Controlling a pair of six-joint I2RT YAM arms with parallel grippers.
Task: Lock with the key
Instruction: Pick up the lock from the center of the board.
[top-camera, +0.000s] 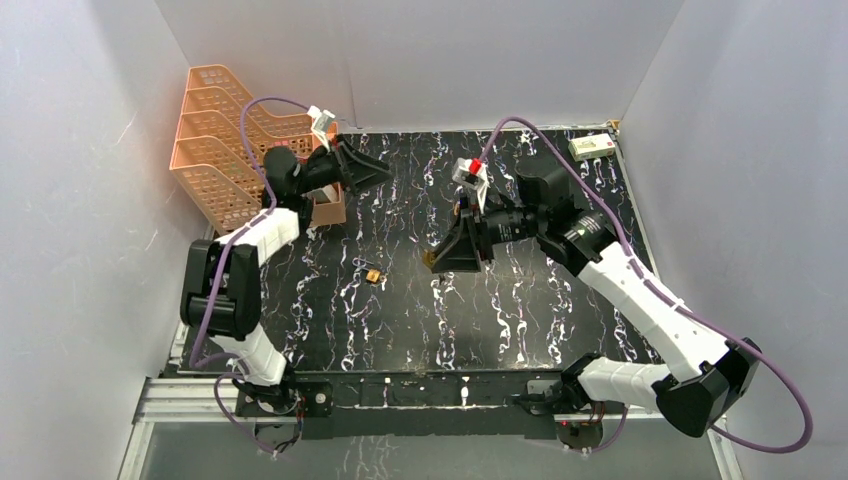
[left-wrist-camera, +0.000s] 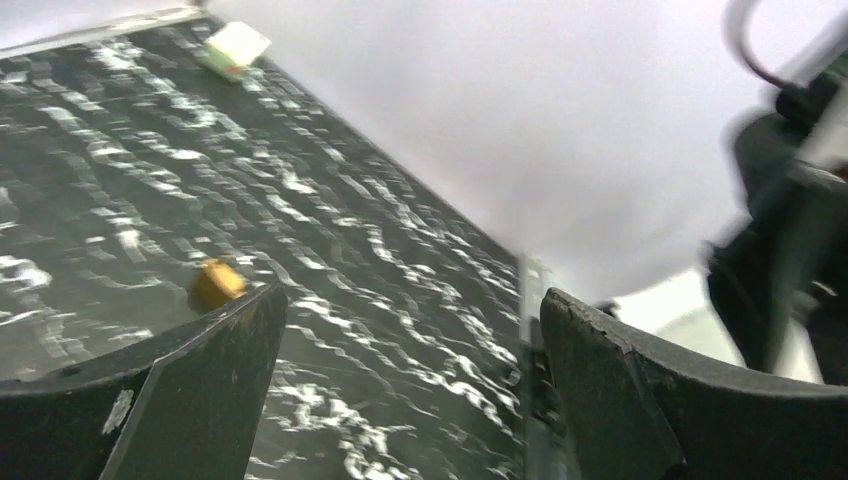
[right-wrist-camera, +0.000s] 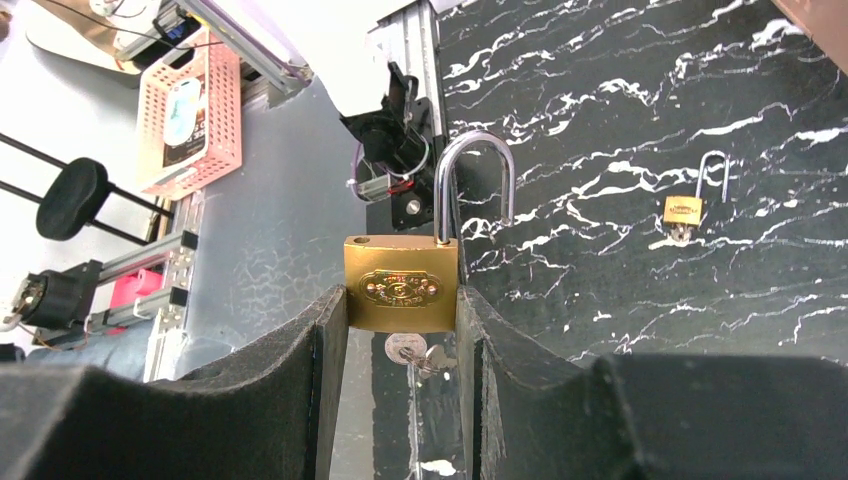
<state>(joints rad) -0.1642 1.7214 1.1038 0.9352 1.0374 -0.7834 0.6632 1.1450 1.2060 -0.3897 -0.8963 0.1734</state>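
Your right claw (right-wrist-camera: 402, 305) grips the padlock (right-wrist-camera: 402, 285) by its sides, open shackle (right-wrist-camera: 442, 195) pointing away, key (right-wrist-camera: 412, 350) tucked behind between its fingers; your left claw (left-wrist-camera: 410, 330), wide open and empty, sits well apart.

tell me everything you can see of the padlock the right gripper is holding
The padlock has a brass-coloured rectangular body with an embossed oval emblem and a shiny silver shackle. The shackle is open: one leg sits in the body, while the free end is swung aside, leaving its hole bare. A silver key sticks out of the underside. The right gripper pinches the body by its sides, shackle pointing away from the fingers, over the middle of the table.
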